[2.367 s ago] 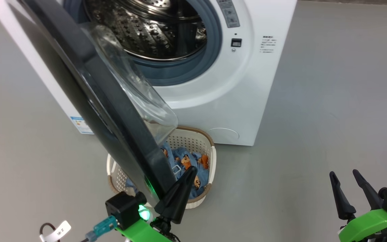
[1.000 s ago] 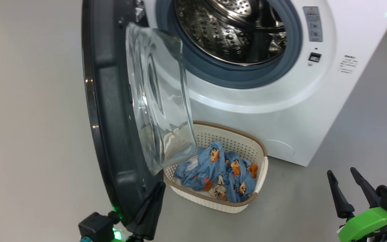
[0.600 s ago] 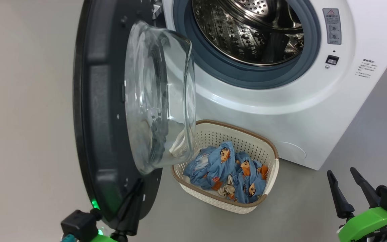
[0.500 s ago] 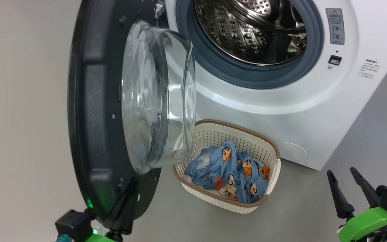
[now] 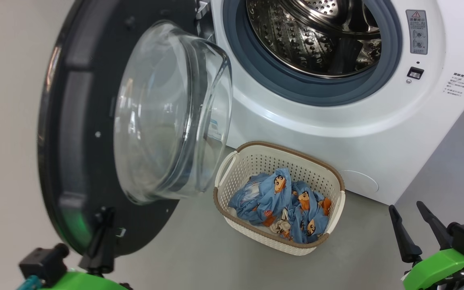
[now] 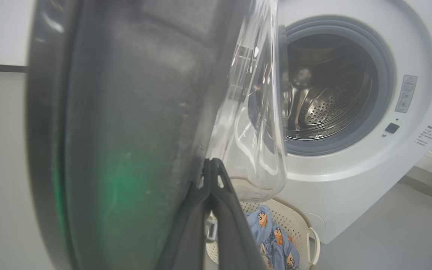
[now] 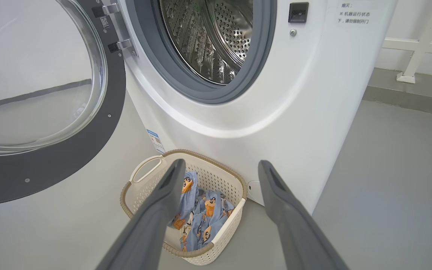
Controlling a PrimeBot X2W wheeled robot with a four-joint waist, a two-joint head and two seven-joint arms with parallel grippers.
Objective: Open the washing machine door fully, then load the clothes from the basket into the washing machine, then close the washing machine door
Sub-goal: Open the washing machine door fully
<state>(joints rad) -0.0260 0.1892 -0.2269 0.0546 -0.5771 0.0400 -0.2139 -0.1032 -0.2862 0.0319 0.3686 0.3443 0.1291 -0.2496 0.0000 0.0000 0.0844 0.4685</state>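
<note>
- We judge the first step to be in hand: the washing machine door (image 5: 75,133) stands swung wide to the left of the washing machine (image 5: 336,149), its glass bowl bulging toward the basket and the steel drum (image 5: 316,36) fully exposed.
- Our left gripper (image 6: 212,165) has its fingers clenched together on nothing. They lean against the lower inner face of the door's black ring, beside the glass, so this looks like a push rather than a grip.
- Our right gripper (image 5: 405,205) hangs low on the right, well apart from everything, with its fingers released and spread wide.
- The basket (image 5: 280,147) sits on the floor just in front of the machine's lower panel, close under the door's glass. The clothes (image 5: 284,201) lie bunched inside it, none loaded yet.
- Whether the hinge has reached its stop we cannot tell.
- Next, we think the left arm should finish the swing or draw off the ring. The right gripper is then free to come down over the bundle, staying clear of the basket's rim and the overhanging glass.
</note>
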